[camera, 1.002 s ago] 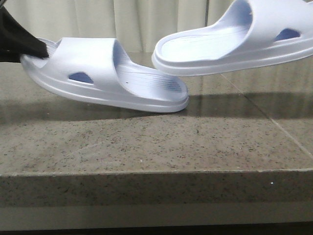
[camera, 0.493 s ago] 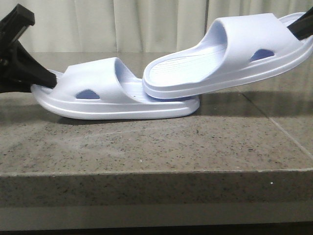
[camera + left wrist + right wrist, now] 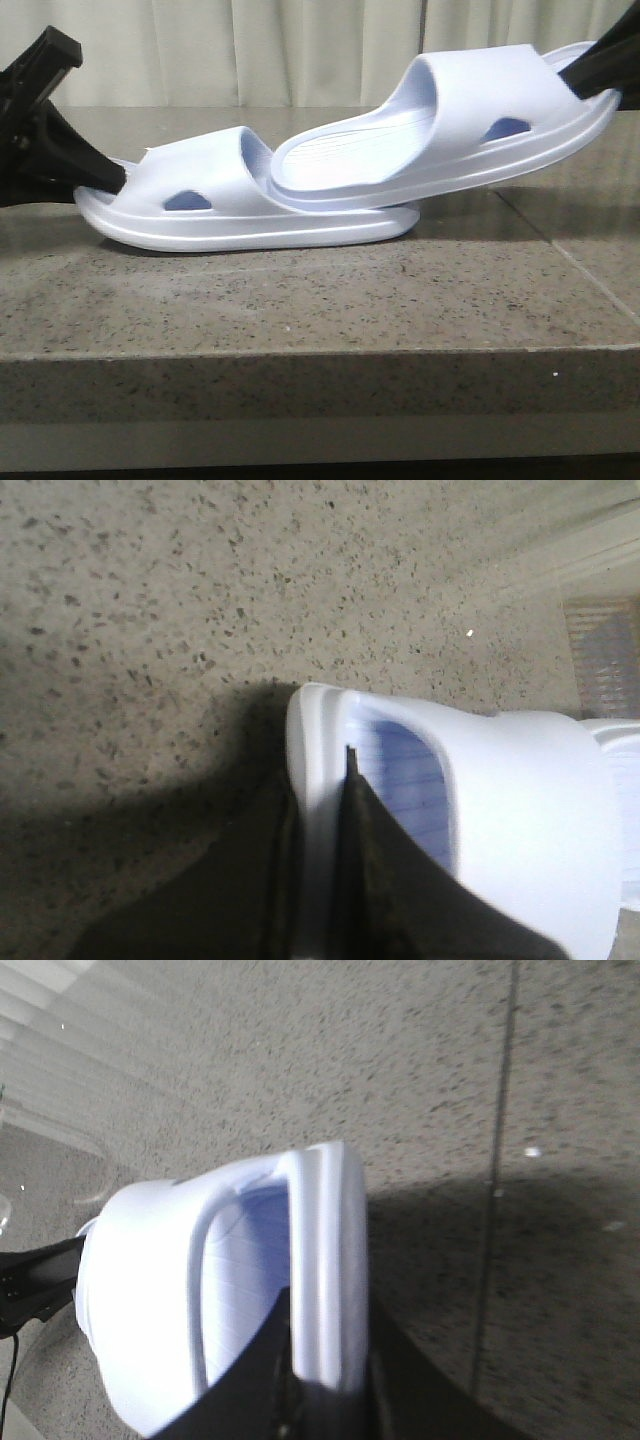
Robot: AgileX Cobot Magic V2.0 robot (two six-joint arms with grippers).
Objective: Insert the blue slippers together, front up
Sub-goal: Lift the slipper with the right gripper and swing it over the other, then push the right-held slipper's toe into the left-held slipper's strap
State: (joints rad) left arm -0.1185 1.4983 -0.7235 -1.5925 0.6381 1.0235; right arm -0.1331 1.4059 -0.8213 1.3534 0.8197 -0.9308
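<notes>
Two pale blue slippers meet at mid table. The left slipper [image 3: 205,165] lies flat on its sole, heel pointing right. My left gripper [image 3: 112,178] is shut on its toe rim; in the left wrist view that gripper [image 3: 322,775] pinches the rim beside the strap [image 3: 525,810]. The right slipper [image 3: 480,95] is tilted, toe raised, with its heel resting on the left slipper's footbed at the strap opening. My right gripper [image 3: 592,72] is shut on its toe. In the right wrist view the gripper [image 3: 328,1365] clamps the thick sole [image 3: 325,1230].
The speckled granite table [image 3: 300,300] has its front edge close to the camera, and a seam [image 3: 570,260] runs across its right part. Pale curtains [image 3: 300,50] hang behind. Bare granite lies in front of the slippers.
The right slipper has come down and to the left, its heel sliding onto the left slipper's footbed toward the strap. The left slipper has settled flat on the table.
</notes>
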